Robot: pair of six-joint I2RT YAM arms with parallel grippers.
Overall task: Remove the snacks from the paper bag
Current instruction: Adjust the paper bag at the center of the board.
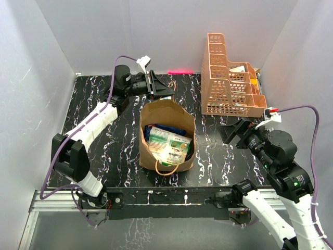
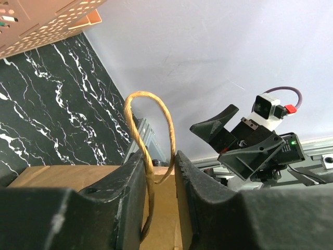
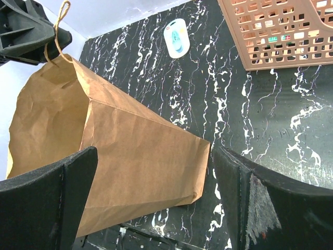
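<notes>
On the marbled tabletop [image 1: 218,156] we see the left pincer [image 2: 160,156] astride, unclamped, the handle [image 2: 136,104] of the paper bag [image 1: 166,112]; right pincer [image 3: 156,151] gaping.

Pale, plain walls [image 1: 156,31] box in three sides; a black tabletop [image 1: 109,146] veined with white fills the middle, pink-red glow [image 1: 180,72] at the back edge.

The paper bag [image 1: 166,112], snacks [image 1: 167,144] inside, stands on the table [image 1: 104,156]; the basket [image 1: 229,78] sits behind-right.
</notes>
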